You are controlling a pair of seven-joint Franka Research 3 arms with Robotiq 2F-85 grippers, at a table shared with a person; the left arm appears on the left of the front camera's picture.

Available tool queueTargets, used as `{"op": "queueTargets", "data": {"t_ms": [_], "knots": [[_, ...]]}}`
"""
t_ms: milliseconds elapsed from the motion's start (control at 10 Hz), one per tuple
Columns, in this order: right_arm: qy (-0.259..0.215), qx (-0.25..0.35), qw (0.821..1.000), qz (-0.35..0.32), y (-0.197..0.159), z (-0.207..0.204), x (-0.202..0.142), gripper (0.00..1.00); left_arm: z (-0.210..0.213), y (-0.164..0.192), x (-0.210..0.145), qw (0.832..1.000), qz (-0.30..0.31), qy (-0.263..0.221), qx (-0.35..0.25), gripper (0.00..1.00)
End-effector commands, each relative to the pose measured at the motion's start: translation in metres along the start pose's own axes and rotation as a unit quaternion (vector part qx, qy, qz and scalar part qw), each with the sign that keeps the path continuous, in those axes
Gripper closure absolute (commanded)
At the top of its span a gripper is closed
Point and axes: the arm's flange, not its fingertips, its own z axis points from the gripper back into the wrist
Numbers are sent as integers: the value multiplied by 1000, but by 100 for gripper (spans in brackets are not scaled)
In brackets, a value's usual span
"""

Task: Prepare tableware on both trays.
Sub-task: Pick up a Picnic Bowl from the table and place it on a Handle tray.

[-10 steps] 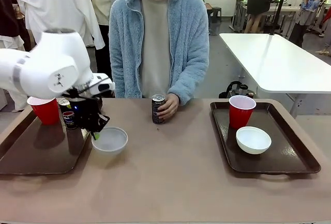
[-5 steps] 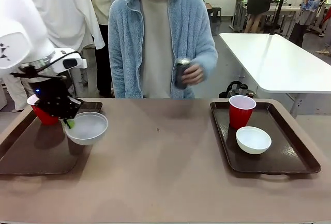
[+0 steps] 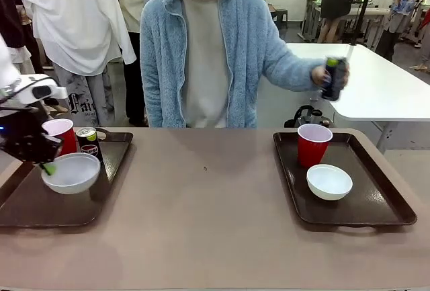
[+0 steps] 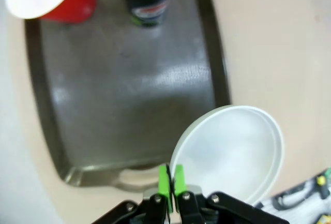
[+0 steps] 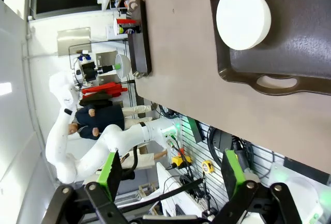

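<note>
The left pincer [image 3: 46, 167] at the left edge of the frame is black with bright green pads under a white wrist housing. The right pincer [image 5: 168, 175], low in its frame, has black fingers, green pads [image 5: 110, 168] and screw heads. The person [image 3: 205, 49], upper centre, wears a fluffy light-blue zip jacket over a cream top.

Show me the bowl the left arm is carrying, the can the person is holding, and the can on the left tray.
carried bowl [image 3: 70, 172], front view, inner surface
person's can [image 3: 334, 78], front view, side wall
tray can [image 3: 88, 143], front view, label
</note>
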Motion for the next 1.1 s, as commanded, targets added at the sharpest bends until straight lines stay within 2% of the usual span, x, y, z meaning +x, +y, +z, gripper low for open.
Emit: {"op": "queueTargets", "data": {"t_ms": [0,100,500,800,900,1000], "knots": [[-3,13,1000,6,1,0,-1,0,-5,22,-9,1000,17,-8,12,99],[-3,13,1000,6,1,0,-1,0,-9,28,-4,1000,22,-2,15,99],[-3,13,1000,6,1,0,-1,0,-70,26,13,999,35,25,17,99],[-3,13,1000,6,1,0,-1,0,-92,24,21,998,44,40,25,99],[-3,13,1000,6,1,0,-1,0,-93,22,22,998,45,39,21,75],[-3,13,1000,6,1,0,-1,0,-91,20,21,998,38,38,23,36]]}}
